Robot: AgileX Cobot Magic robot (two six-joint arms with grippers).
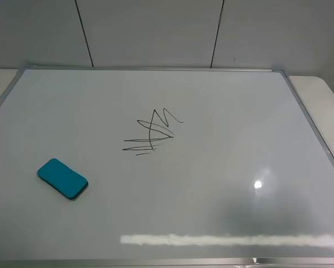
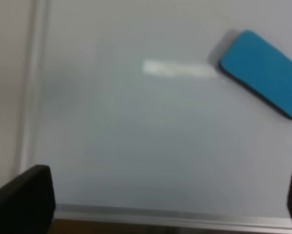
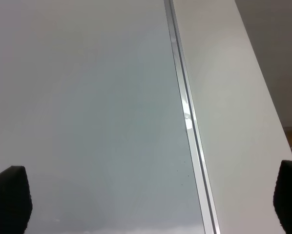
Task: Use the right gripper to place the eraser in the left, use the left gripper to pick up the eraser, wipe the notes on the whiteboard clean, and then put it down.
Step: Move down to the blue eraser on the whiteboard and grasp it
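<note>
The teal-blue eraser (image 1: 62, 178) lies flat on the left part of the whiteboard (image 1: 223, 162); the left wrist view shows the eraser (image 2: 264, 73) too. The notes (image 1: 151, 132), a black zigzag scribble, sit near the board's middle. Neither arm shows in the exterior high view. My left gripper (image 2: 165, 204) hangs open over the whiteboard's silver frame (image 2: 136, 214), with nothing between its fingers (image 2: 24, 200) and the eraser well ahead of them. My right gripper (image 3: 151, 202) is open and empty above the board's right frame (image 3: 185, 117), far from the eraser.
A white table (image 1: 323, 95) extends past the board's right edge, and also shows in the right wrist view as a table strip (image 3: 229, 122). Grey wall panels (image 1: 156, 30) stand behind the board. A ceiling light glare (image 1: 258, 184) reflects on the board.
</note>
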